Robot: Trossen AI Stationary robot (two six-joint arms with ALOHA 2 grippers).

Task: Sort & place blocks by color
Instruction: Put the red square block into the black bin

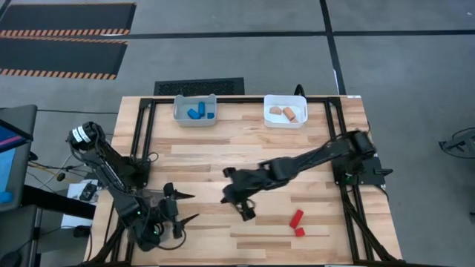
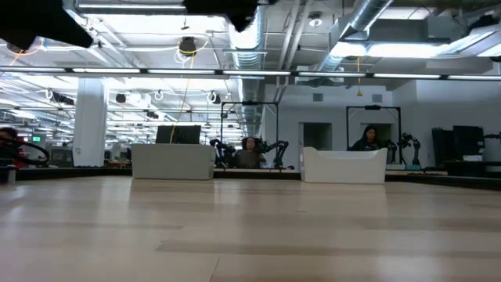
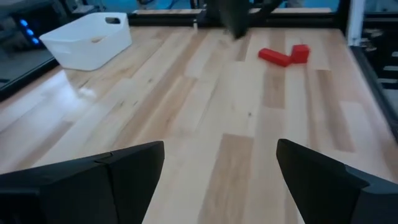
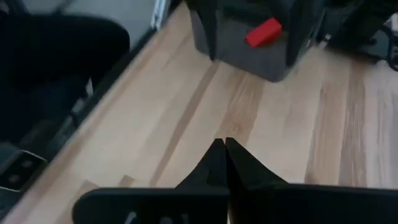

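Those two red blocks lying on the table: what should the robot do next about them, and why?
Probably swing the right gripper, now shut and empty, over to the red blocks and open it. Blue blocks and tan blocks already sit in bins.

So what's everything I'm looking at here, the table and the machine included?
pale wooden table: one, under everything
pale grey plastic bin: one, far edge, left
blue wooden blocks: at least two, in that bin
white plastic bin: one, far edge, right
tan wooden blocks: two, in the white bin
red wooden blocks: two, on the bare table, front right
dark grey bin: one, by the left arm
red block: one more, in the dark grey bin
people: two, in the room behind
left claw: open, empty, front left
right claw: shut, empty, mid-table
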